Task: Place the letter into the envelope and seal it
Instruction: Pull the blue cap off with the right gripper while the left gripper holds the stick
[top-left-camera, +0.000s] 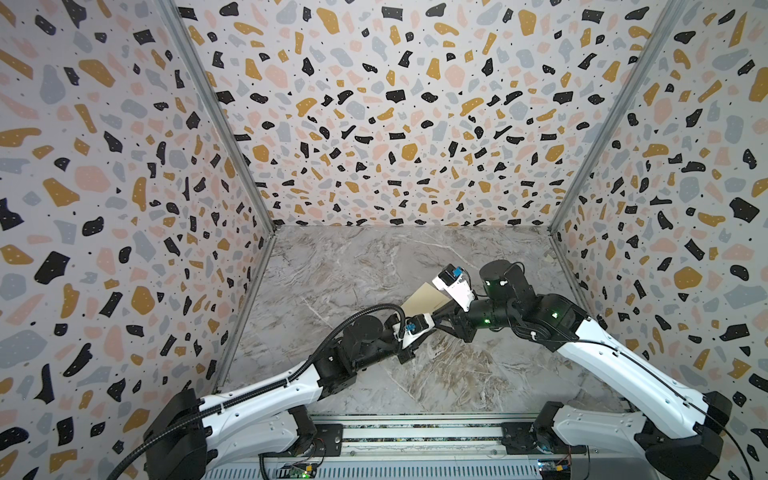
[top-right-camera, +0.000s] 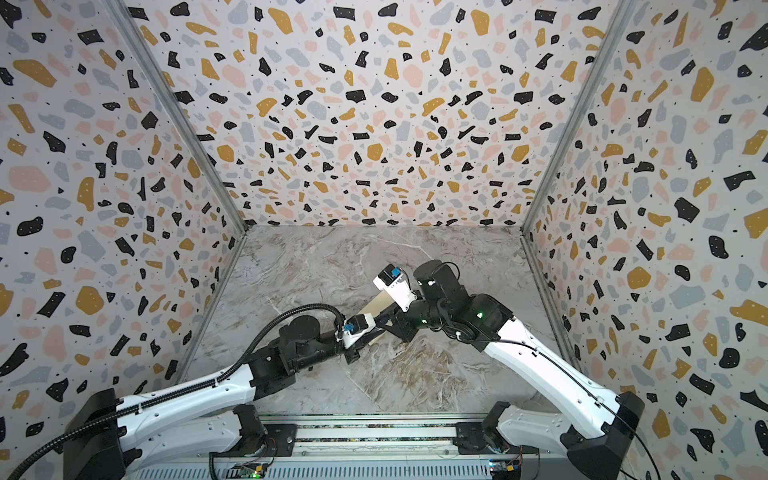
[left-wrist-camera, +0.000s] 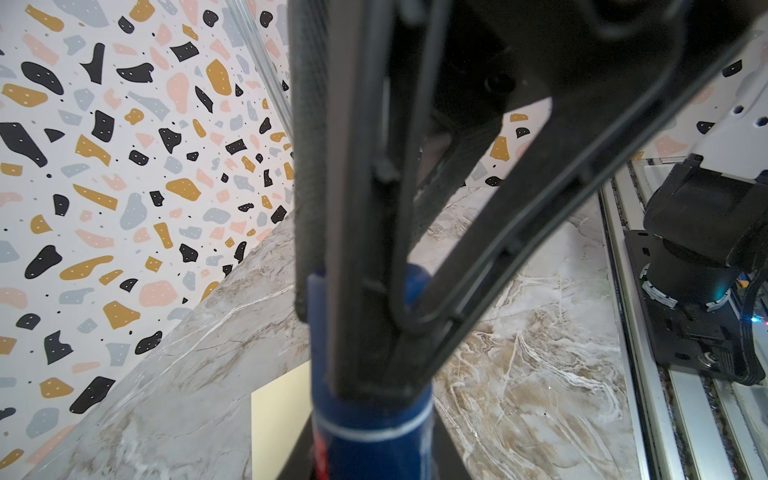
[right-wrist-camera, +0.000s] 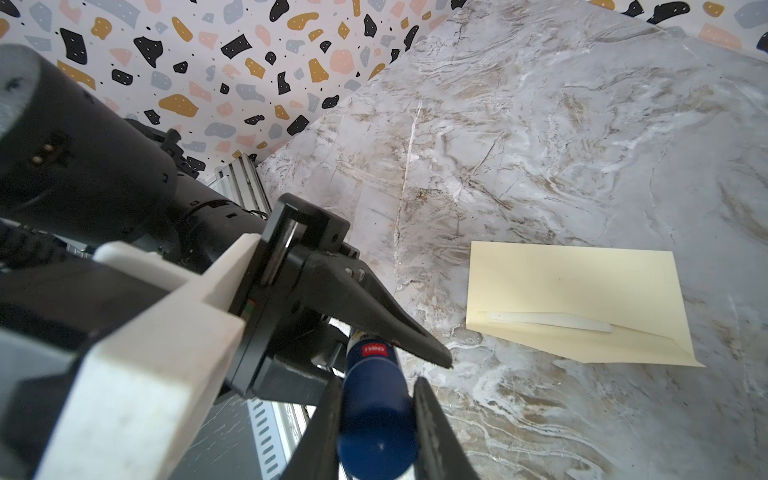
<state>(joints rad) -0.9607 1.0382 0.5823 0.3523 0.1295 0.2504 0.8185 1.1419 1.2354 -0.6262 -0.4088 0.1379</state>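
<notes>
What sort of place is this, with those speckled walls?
Probably a robot test booth: two arms mounted on a metal rail, patterned panels boxing in a marble-look tabletop, and an envelope laid on it.

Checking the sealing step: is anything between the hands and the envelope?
Nothing visible on the grey marble table blocks the pale cream-yellow paper envelope, but the left hand and right hand both grip a blue cylindrical glue stick.

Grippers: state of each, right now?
Left gripper: closed on the dark blue plastic cylinder, at its red-labelled end.
Right gripper: closed on the same cylinder, at its plain end.
</notes>
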